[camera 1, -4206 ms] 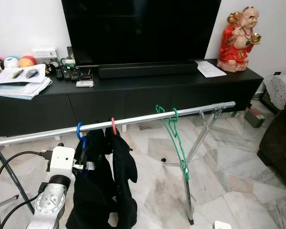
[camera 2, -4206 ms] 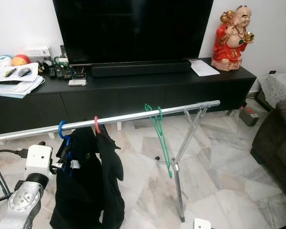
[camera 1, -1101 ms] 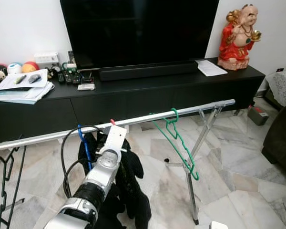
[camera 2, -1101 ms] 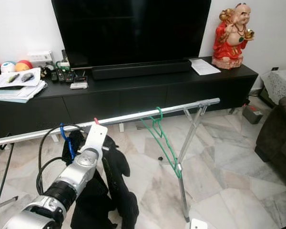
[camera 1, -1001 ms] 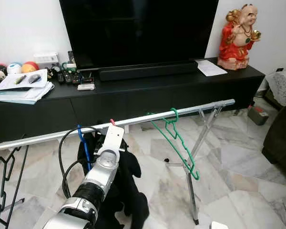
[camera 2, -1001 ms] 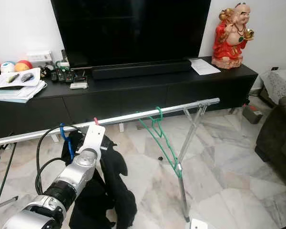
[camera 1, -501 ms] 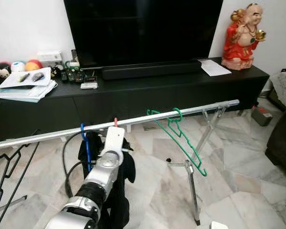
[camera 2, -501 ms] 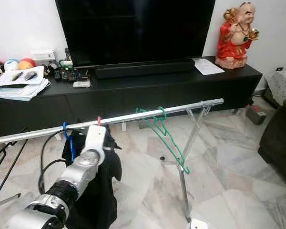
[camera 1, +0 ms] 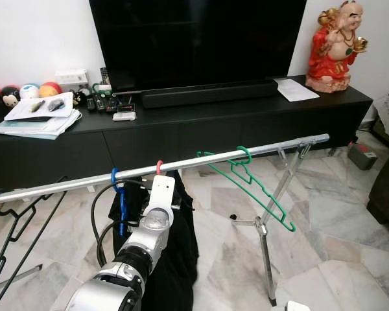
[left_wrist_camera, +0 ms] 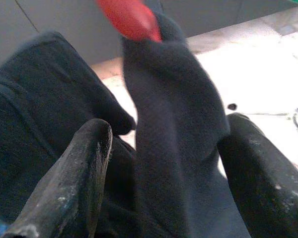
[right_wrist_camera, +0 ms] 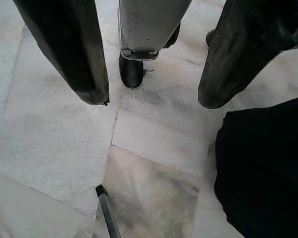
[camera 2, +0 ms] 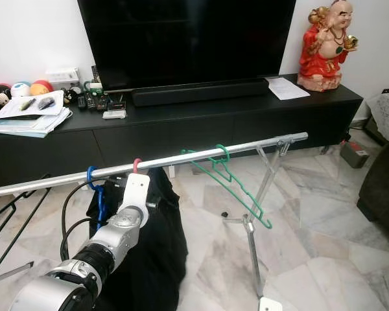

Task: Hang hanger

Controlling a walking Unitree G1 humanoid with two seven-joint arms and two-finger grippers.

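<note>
While the left arm (camera 1: 146,240) reaches up under the rail (camera 1: 201,159), the red hanger (camera 1: 159,167) hooks over the rail just above its wrist, with the black garment (camera 1: 178,259) below and the green hanger (camera 1: 246,181) further right. From the left wrist, the left gripper (left_wrist_camera: 164,163) has spread fingers around the garment. From the right wrist, the right gripper (right_wrist_camera: 151,99) hangs open above the floor (right_wrist_camera: 149,148).

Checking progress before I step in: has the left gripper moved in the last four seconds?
Yes. The left gripper moved from below the rail and left of the black garment, across to the red hook.
</note>
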